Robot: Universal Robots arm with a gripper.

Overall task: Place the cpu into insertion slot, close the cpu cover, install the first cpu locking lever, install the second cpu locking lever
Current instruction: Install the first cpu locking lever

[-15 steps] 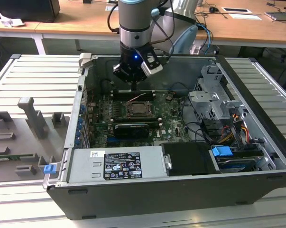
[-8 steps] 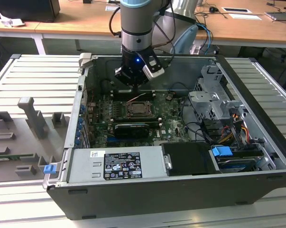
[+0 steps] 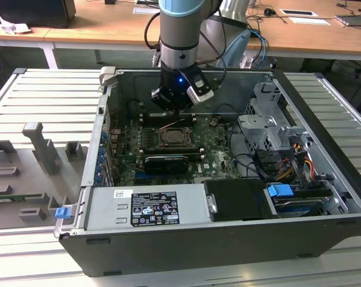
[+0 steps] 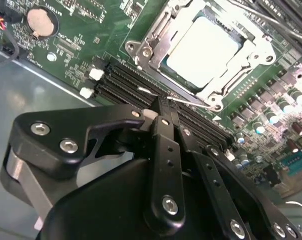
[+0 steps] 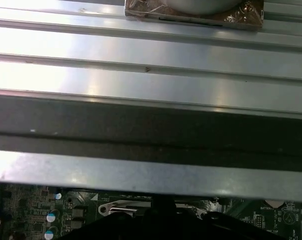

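The cpu (image 4: pixel 203 50) lies flat in the socket, its pale metal top showing through the open centre of the cpu cover (image 4: pixel 152 37). The silvery frame is folded down around the chip. In the exterior view my gripper (image 3: pixel 175 104) hangs inside the open case, just behind the socket (image 3: pixel 176 139). In the second wrist view my gripper (image 4: pixel 163 102) is shut, its tip at a thin wire locking lever (image 4: pixel 191 102) that runs along the socket's near edge. I cannot tell whether tip and wire touch. A lever end (image 5: pixel 115 207) also shows in the first wrist view.
Black memory slots (image 4: pixel 125 80) run beside the socket and a coin battery (image 4: pixel 42 21) sits further off. A long black card (image 3: pixel 162 161), the power supply (image 3: pixel 147 206) and a drive cage (image 3: pixel 267 128) crowd the case. Grey fixtures (image 3: pixel 42 149) stand on the ribbed table.
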